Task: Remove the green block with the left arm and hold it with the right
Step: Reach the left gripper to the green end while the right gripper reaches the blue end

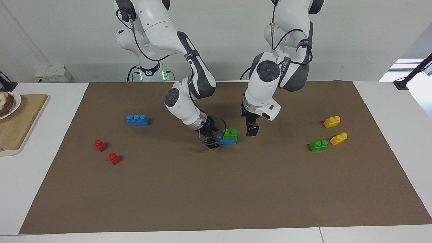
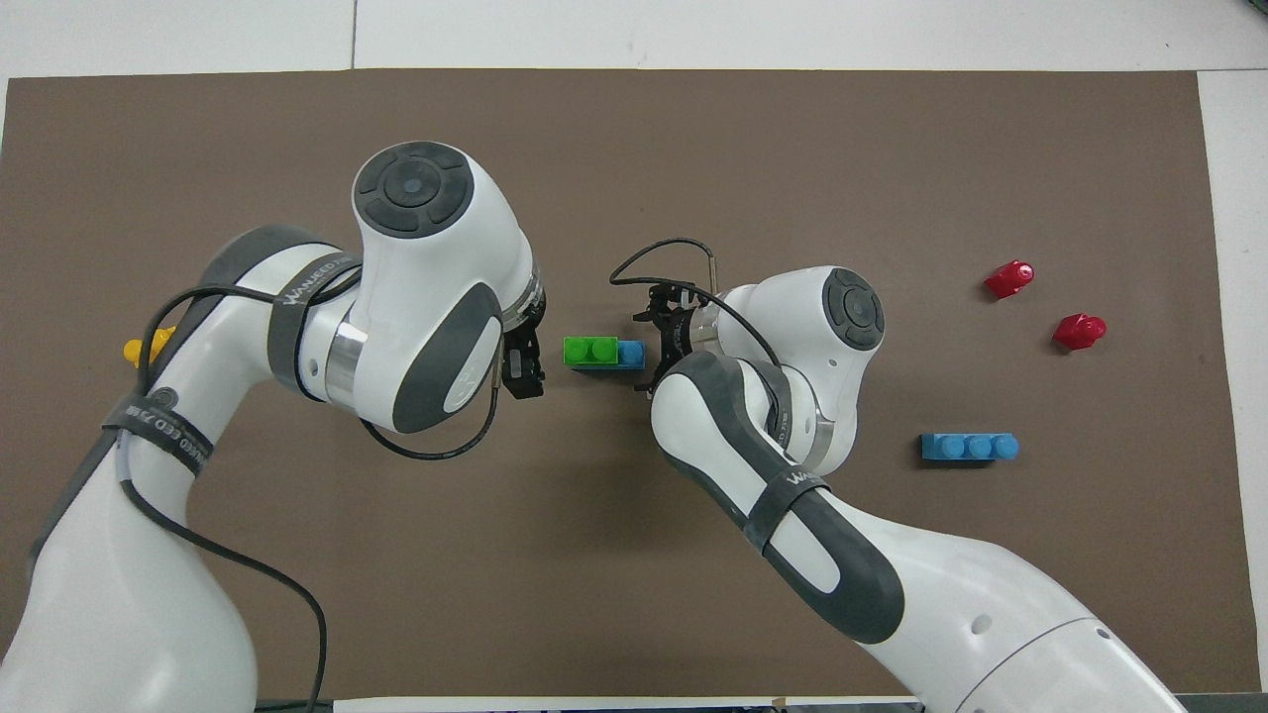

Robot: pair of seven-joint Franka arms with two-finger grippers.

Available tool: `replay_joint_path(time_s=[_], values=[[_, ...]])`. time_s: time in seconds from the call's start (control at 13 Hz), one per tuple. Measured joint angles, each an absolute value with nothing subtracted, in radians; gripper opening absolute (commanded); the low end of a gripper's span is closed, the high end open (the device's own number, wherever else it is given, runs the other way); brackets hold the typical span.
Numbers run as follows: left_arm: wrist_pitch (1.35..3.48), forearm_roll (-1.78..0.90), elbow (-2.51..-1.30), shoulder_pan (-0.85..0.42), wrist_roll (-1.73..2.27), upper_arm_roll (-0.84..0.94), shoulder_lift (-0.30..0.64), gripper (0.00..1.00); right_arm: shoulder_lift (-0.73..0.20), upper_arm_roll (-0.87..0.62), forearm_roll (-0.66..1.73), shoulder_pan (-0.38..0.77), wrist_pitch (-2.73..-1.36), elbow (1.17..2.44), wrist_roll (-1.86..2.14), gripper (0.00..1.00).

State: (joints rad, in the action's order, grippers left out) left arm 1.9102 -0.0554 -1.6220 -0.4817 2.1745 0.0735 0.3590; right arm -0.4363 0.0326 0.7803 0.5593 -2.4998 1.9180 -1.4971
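Observation:
The green block (image 1: 231, 134) (image 2: 590, 351) sits stacked on one end of a blue brick (image 1: 223, 141) (image 2: 631, 354) in the middle of the brown mat. My right gripper (image 1: 212, 141) (image 2: 656, 349) is down at the mat and closing on the blue brick's bare end. My left gripper (image 1: 252, 130) (image 2: 523, 364) is open and hangs well above the mat beside the green block, toward the left arm's end of the table. A gap separates it from the block.
A second green brick (image 1: 318, 145) and two yellow bricks (image 1: 331, 122) (image 1: 339, 138) lie toward the left arm's end. A blue three-stud brick (image 1: 138, 120) (image 2: 969, 447) and two red pieces (image 1: 100, 145) (image 1: 114, 158) lie toward the right arm's end, by a wooden board (image 1: 20, 125).

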Motion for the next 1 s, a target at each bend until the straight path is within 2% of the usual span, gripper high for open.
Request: replay_joint_path(time_s=[0.23, 0.38, 0.62, 0.69, 0.92, 1.0], values=[[1.91, -0.054, -1.609, -0.483, 2.218, 0.07, 0.381, 1.0, -0.44, 0.033, 0.781, 0.564, -2.507, 1.918, -1.497, 0.85], [1.939, -0.053, -1.621, -0.484, 2.252, 0.07, 0.382, 1.0, -0.44, 0.033, 0.782, 0.567, -2.517, 1.918, -1.497, 0.83], [2.002, -0.053, -1.662, -0.514, 2.288, 0.071, 0.382, 1.0, -0.441, 0.033, 0.813, 0.57, -2.518, 1.918, -1.497, 0.7], [2.008, -0.053, -1.67, -0.523, 2.294, 0.072, 0.382, 1.0, -0.441, 0.033, 0.816, 0.57, -2.518, 1.918, -1.497, 0.59], [2.02, -0.052, -1.696, -0.538, 2.296, 0.072, 0.382, 1.0, -0.441, 0.033, 0.818, 0.573, -2.532, 1.918, -1.497, 0.09], [2.027, -0.052, -1.708, -0.542, 2.296, 0.072, 0.382, 1.0, -0.441, 0.033, 0.818, 0.579, -2.536, 1.918, -1.497, 0.0]])
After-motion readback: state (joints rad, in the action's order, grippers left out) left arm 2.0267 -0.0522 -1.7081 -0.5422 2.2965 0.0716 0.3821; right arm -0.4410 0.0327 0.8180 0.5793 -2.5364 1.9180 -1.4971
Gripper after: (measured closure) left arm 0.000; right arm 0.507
